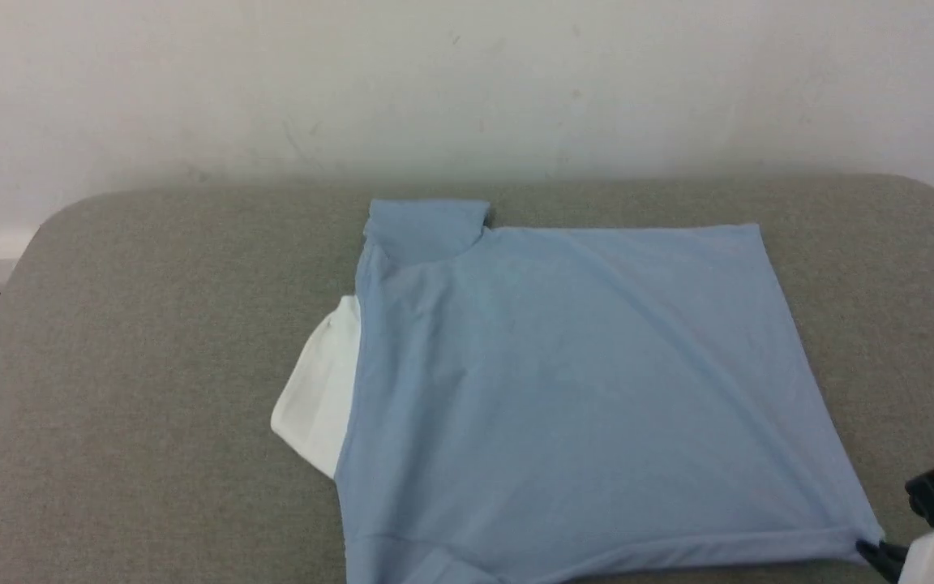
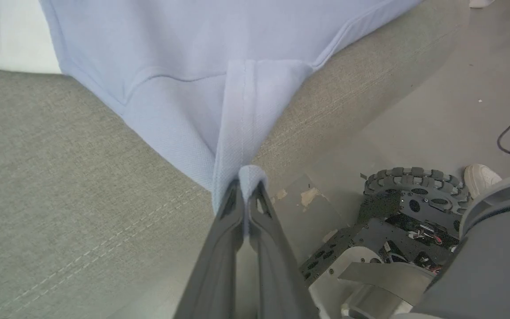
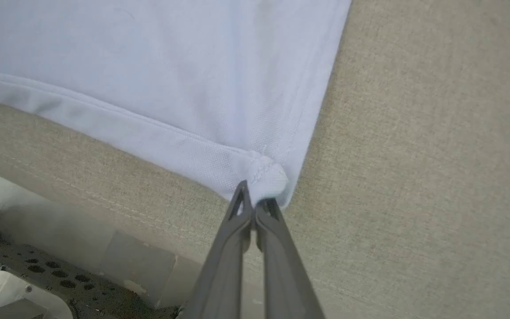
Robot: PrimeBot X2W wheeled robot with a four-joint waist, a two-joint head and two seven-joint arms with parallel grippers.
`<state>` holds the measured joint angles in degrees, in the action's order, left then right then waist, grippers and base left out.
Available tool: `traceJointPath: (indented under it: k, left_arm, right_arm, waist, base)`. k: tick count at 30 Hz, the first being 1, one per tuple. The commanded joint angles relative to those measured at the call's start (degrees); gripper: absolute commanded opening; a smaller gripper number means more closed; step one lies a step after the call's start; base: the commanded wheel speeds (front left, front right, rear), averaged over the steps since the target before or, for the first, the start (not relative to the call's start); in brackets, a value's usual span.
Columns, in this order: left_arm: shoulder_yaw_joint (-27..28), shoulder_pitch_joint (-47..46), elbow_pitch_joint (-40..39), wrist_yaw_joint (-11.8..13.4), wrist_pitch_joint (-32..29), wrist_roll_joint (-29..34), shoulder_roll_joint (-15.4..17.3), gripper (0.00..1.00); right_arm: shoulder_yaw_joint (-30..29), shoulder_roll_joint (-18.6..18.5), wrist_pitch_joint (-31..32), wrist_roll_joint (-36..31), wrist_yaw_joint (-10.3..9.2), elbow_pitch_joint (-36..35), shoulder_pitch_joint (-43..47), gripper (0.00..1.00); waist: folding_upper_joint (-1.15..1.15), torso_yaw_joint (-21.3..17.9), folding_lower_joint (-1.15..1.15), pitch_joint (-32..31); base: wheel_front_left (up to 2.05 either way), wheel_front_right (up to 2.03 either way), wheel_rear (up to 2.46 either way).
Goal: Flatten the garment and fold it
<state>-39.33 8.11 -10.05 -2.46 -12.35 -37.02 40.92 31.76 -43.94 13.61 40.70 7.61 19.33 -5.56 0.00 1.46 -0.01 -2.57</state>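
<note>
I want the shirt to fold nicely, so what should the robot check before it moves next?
1. Left gripper pinching the garment: ok, shut on a fold at its near edge.
2. Right gripper pinching the hem corner: ok, shut on it.
3. Garment's body lying flat on the table: ok, only soft creases.
4. Fabric at the left gripper smooth: not ok, it rises in a ridge.
5. Bare table beyond the garment to fold onto: ok.
</note>
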Motion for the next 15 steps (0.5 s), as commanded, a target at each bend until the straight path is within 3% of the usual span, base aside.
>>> traceJointPath:
  k: [1,6,15]
  left_arm:
    - [-0.44,1.04,-1.22,0.34,-1.03,-0.8,0.56,0.0]
    - [-1.29,1.99,-3.54,0.47,-2.54,-1.83,0.59,0.0]
    - [5.09,-5.44,-4.88,3.12,9.66,3.09,-3.3,0.0]
  right_arm:
    - [-0.89,-0.41,0.82,0.83,-0.12,-0.73,2.23,0.0]
    - [-4.93,-0.56,1.5,1.07,-0.12,-3.64,6.75,0.0]
    - [-13.35,1.64,-2.24,-0.51,-0.12,-10.01,6.57,0.0]
  waist:
    - [0.0,0.71,0.01,-0.76]
    - [0.0,0.55,0.01,-0.46]
    - [0.0,-0.53,0.01,3.44]
  base:
    - [0.0,0.0,0.0]
    - [0.0,0.0,0.0]
    - [0.0,0.0,0.0]
